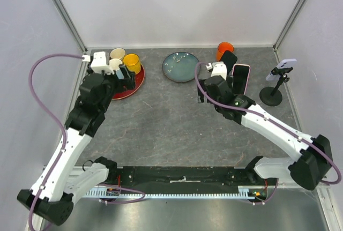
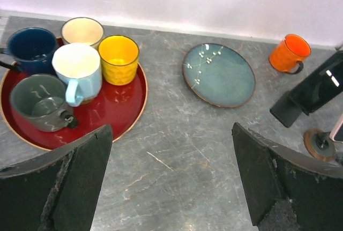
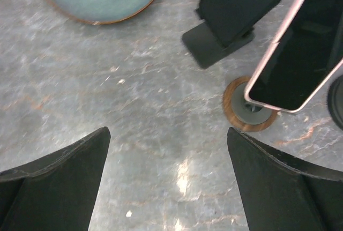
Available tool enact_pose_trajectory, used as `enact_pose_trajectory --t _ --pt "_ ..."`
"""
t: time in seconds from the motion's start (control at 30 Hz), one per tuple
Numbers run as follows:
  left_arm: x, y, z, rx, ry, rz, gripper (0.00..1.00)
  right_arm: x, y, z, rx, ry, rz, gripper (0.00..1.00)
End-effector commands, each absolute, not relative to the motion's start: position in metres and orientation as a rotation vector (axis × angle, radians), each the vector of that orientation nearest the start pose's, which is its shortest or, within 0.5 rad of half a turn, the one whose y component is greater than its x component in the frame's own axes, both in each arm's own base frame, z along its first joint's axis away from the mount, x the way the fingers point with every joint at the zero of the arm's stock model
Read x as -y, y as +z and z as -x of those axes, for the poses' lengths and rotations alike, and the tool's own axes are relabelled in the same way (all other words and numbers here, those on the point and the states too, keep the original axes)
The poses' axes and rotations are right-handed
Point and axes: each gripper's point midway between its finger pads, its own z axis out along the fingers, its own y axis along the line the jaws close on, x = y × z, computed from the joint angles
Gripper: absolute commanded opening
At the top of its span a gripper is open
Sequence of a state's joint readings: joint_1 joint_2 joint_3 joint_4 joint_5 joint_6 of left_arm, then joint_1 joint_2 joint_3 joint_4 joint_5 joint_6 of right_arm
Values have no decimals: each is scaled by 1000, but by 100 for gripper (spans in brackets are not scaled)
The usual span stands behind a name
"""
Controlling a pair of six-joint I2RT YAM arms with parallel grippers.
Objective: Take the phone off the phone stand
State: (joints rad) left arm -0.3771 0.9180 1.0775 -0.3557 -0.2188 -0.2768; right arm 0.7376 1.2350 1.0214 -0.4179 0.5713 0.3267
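Note:
A pink-edged phone [image 3: 295, 54] leans upright on a stand with a round wood-rimmed base [image 3: 249, 113]; it also shows in the top view [image 1: 240, 78]. Behind it a black phone [image 3: 246, 0] rests on a black wedge stand [image 3: 214, 43]. A third, pale phone [image 1: 288, 62] sits clamped on a black pole stand [image 1: 271, 96] at the far right. My right gripper [image 3: 169, 183] is open and empty, above bare table just left of and in front of the pink phone's stand. My left gripper [image 2: 171, 177] is open and empty beside the red tray [image 2: 126, 110].
The red tray holds several mugs, among them a yellow one [image 2: 118, 58]. A blue-green plate [image 1: 180, 66] lies at the back centre. An orange mug [image 1: 224, 50] stands behind the black phone. White walls enclose the table.

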Motion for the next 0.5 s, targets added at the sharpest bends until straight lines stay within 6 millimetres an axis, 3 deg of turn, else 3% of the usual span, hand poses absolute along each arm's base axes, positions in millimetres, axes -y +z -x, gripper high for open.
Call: enact_pose_trajectory --t 0.0,0.07,0.17,0.47 --pt "69 344 -308 -1652 -181 125 100 -141 224 -356 -2038 -38 -58 98" --pt "64 352 -301 -1599 -191 148 100 -113 225 -374 -2025 -83 -154 98" --pt "57 348 -300 -1582 -159 172 100 -82 222 -394 -2000 -114 -244 98" --pt "52 351 -297 -1564 -142 180 100 -27 196 -425 -1975 -112 -373 98"
